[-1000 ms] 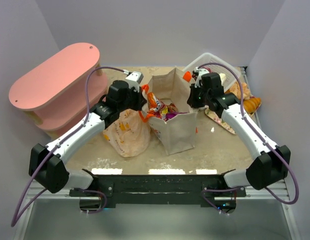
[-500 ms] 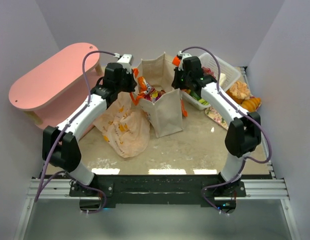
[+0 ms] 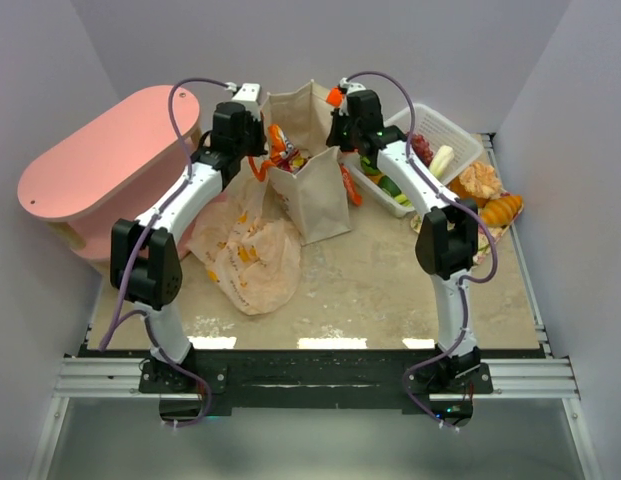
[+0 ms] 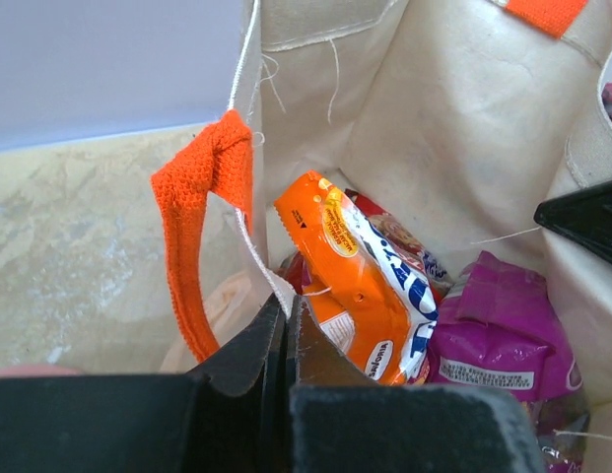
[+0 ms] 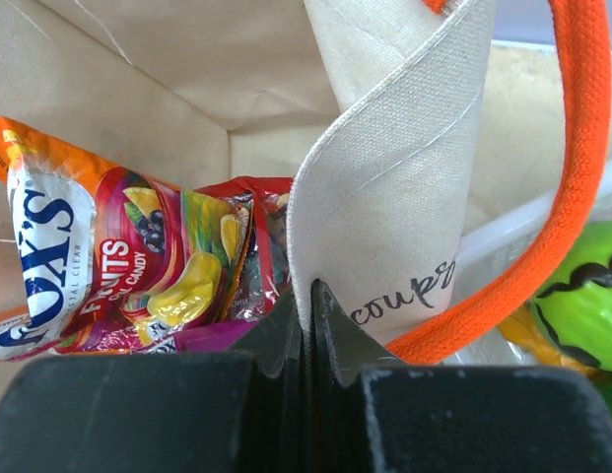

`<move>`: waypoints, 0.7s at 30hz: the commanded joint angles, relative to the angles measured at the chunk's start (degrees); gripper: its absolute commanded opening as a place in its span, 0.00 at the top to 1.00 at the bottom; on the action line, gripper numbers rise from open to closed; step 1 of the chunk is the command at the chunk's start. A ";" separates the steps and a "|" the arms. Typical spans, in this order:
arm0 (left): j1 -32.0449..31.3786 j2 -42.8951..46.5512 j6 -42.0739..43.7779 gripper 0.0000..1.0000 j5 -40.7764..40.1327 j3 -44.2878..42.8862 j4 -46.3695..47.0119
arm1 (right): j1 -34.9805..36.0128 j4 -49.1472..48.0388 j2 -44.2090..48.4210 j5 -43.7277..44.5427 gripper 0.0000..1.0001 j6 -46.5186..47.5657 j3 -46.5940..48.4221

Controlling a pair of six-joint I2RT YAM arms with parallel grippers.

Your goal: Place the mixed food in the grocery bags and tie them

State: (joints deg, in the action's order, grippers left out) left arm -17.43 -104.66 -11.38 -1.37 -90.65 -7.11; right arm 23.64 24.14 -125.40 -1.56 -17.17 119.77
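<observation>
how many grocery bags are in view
2: the canvas tote at the back centre, and the peach plastic bag lying crumpled to its left. No other bag shows.

Both arms were extended from their bases at the near edge of the table point(image 3: 390, 290) toward its far edge. The left arm point(image 3: 180, 205) rose from its base, bent at the elbow and reached forward and inward to the right. The right arm point(image 3: 415, 185) mirrored it, reaching forward and inward to the left. The two grippers were near each other at the far middle of the table.

The left gripper point(image 4: 287, 313) had its jaws pressed together on the rim of the canvas bag point(image 3: 315, 195). The right gripper point(image 5: 306, 296) had its jaws closed on a fold of the same bag's opposite wall.
</observation>
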 commanded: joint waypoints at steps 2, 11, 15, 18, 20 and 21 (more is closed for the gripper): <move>1.78 -5.02 1.97 1.00 -3.91 -7.69 7.47 | 0.53 -2.96 -6.77 -1.07 1.00 0.82 10.56; 2.67 -7.23 2.06 0.89 1.10 -10.95 7.64 | 0.53 -3.92 -8.73 -2.04 0.86 3.46 13.92; 2.49 -4.24 2.50 0.44 4.18 -9.37 7.73 | 0.44 -4.19 -3.28 -4.93 0.36 4.60 9.18; 1.70 -0.55 3.55 0.23 4.44 -7.70 7.47 | 0.79 -3.49 2.94 -6.17 0.20 6.18 6.20; 0.03 2.43 4.34 0.13 2.87 -6.65 6.77 | 1.76 -3.66 7.25 -5.30 0.17 7.40 3.73; -0.32 3.49 4.78 0.09 2.43 -6.03 4.94 | 2.37 -3.92 11.80 -3.64 0.14 7.76 0.33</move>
State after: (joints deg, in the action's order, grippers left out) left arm -15.51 -109.67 -8.93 1.02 -97.67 -3.75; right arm 23.88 22.46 -127.70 -5.54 -12.56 125.29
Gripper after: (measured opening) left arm 0.846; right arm 0.814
